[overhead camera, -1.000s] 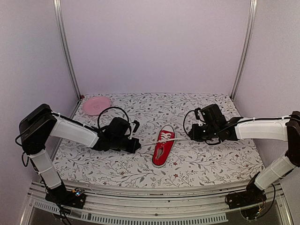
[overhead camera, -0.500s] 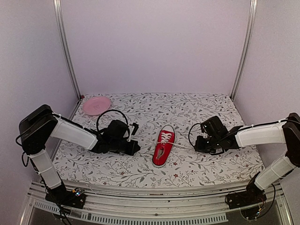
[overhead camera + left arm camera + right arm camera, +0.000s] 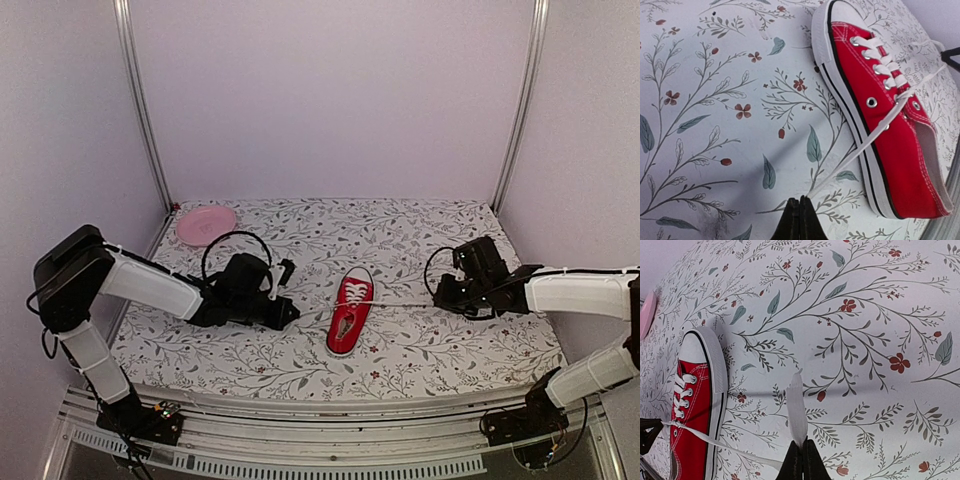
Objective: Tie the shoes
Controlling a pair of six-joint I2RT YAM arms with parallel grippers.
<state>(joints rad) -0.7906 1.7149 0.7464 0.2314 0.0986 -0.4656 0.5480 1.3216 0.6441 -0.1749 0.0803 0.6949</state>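
A small red sneaker (image 3: 349,311) with white laces, white sole and toe cap lies mid-table, toe pointing away. My left gripper (image 3: 290,311) sits low to its left, shut on the end of the left lace (image 3: 860,147), which runs taut from the upper eyelets. My right gripper (image 3: 442,294) is to the shoe's right, shut on the right lace (image 3: 796,410); that lace's tip sticks out past the closed fingertips. The right lace (image 3: 400,300) stretches straight from the shoe (image 3: 692,405) to that gripper. In the left wrist view the shoe (image 3: 890,130) fills the right side.
A pink plate (image 3: 206,223) rests at the table's back left corner. The floral tablecloth (image 3: 400,240) covers the whole surface, with enclosure walls and metal posts on three sides. Both arms lie low over the table on either side of the shoe.
My right gripper has drawn away to the right with its lace, pulling it out straight and taut. My left gripper has stayed nearly still, holding its lace.
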